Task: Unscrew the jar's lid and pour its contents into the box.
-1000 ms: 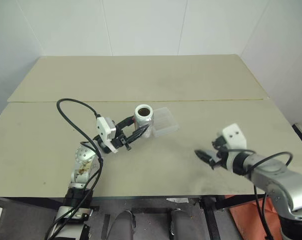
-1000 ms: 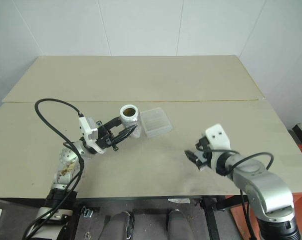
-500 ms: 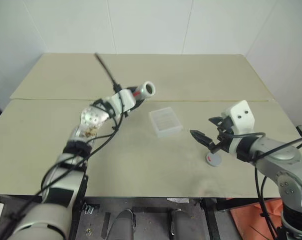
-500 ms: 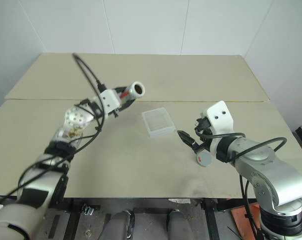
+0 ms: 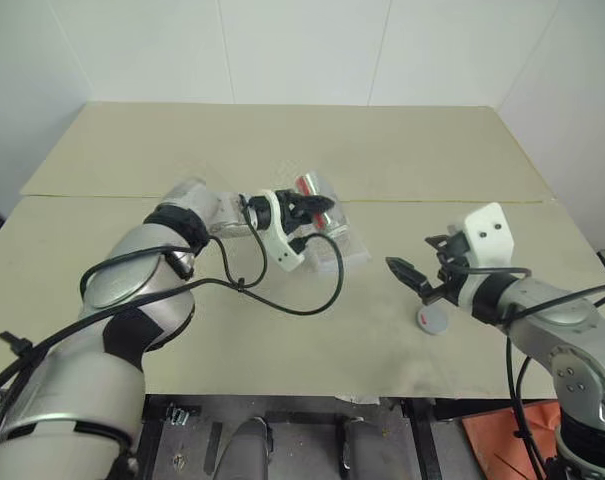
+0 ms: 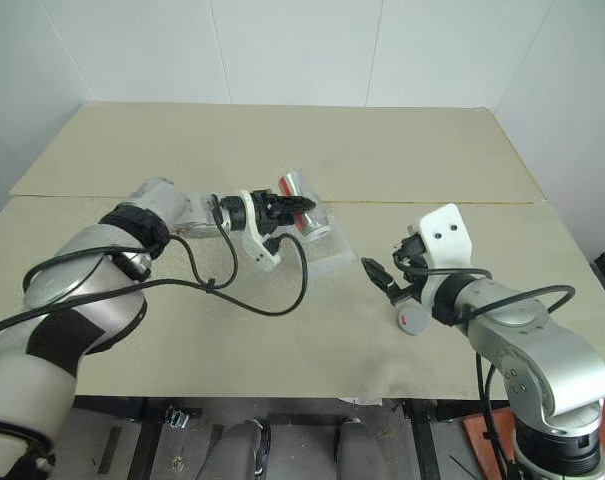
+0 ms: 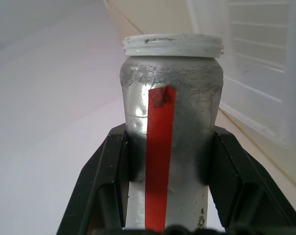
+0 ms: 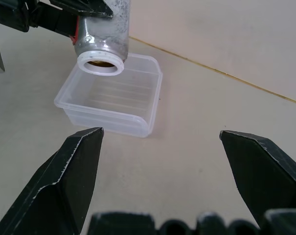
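Head views: the left gripper [image 5: 304, 210] is clamped on the jar [image 5: 317, 202], tipped over the box [image 5: 344, 246]; the lid [image 5: 430, 320] lies on the table [image 5: 282, 150] beneath the right gripper [image 5: 414, 281], whose jaws stand wide and empty. Left wrist view: fingers [image 7: 106, 171] pinch the jar's body. Right wrist view: the open mouth sits above the box's far edge; risk: the contents may drop outside if it drifts.

Beige table [image 5: 282, 330] with clear box [image 8: 113, 100] and lid [image 5: 431, 319]
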You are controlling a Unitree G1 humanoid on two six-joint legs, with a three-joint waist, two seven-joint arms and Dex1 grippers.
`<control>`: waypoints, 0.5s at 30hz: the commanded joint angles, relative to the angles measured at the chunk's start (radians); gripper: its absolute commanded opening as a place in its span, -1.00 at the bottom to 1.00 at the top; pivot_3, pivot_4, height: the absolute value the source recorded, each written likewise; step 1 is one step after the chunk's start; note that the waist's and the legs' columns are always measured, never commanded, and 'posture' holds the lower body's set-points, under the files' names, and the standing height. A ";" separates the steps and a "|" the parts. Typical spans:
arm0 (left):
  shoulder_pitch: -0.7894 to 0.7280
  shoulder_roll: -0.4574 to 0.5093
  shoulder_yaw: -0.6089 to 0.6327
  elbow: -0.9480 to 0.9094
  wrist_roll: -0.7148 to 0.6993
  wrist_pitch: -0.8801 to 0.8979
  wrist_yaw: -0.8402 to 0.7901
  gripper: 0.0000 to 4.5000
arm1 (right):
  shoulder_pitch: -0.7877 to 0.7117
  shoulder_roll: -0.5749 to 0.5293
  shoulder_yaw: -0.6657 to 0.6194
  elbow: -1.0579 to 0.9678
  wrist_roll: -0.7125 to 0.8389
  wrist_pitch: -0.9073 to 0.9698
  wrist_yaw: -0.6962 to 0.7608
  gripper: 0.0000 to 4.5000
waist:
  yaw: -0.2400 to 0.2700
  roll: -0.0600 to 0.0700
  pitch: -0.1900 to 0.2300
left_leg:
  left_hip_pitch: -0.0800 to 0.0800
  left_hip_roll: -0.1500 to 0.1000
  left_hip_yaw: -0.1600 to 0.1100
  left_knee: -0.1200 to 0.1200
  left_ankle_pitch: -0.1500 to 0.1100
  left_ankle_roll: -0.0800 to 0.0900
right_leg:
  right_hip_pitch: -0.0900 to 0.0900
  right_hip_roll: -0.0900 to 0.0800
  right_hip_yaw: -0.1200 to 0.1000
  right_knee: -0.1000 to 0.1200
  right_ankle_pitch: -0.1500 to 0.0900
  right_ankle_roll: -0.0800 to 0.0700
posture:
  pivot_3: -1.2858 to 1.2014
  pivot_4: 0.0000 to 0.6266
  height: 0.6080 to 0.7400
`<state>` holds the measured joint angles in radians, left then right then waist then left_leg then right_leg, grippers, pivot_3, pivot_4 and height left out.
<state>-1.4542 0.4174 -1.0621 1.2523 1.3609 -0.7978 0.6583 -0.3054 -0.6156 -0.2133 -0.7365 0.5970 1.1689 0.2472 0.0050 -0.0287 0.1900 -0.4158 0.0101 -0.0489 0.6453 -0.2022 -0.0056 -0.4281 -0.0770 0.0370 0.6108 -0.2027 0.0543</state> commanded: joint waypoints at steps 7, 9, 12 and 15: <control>-0.100 -0.042 -0.199 0.084 0.181 0.129 0.293 -0.16 | -0.006 -0.017 -0.033 -0.033 -0.004 -0.001 -0.013 0.99 | 0.000 0.000 0.000 | 0.000 0.000 0.000 0.000 0.000 0.000 | -0.001 0.000 0.000 0.001 0.000 0.000 | 0.03 -0.52 1.00; -0.103 -0.040 -0.186 0.091 0.160 0.134 0.298 -0.16 | -0.003 -0.015 -0.033 -0.028 -0.005 -0.006 -0.013 0.99 | 0.000 0.000 0.000 | 0.000 0.000 0.000 0.000 0.000 0.000 | -0.001 0.000 0.000 0.001 0.000 0.000 | 0.03 -0.52 1.00; -0.096 -0.037 -0.172 0.095 0.137 0.138 0.299 -0.16 | -0.002 -0.013 -0.025 -0.020 -0.010 -0.012 -0.012 0.99 | 0.002 0.000 0.000 | 0.000 0.000 0.000 0.000 0.000 0.000 | -0.001 0.000 0.000 0.001 0.000 0.000 | 0.03 -0.52 1.00; -0.051 -0.022 -0.023 0.117 -0.045 -0.030 0.164 -0.16 | -0.001 -0.013 -0.014 -0.010 -0.020 -0.023 -0.010 0.99 | 0.003 0.000 0.000 | 0.000 -0.001 0.000 0.001 0.000 0.000 | -0.001 -0.001 0.000 0.001 0.000 0.000 | 0.03 -0.52 1.00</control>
<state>-1.5184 0.3808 -1.1919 1.3512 1.4493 -0.7284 0.9017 -0.3036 -0.6196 -0.2160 -0.7347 0.5913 1.1694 0.2377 0.0079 -0.0288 0.1900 -0.4158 0.0095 -0.0486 0.6459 -0.2021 -0.0058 -0.4288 -0.0777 0.0374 0.6121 -0.2025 0.0542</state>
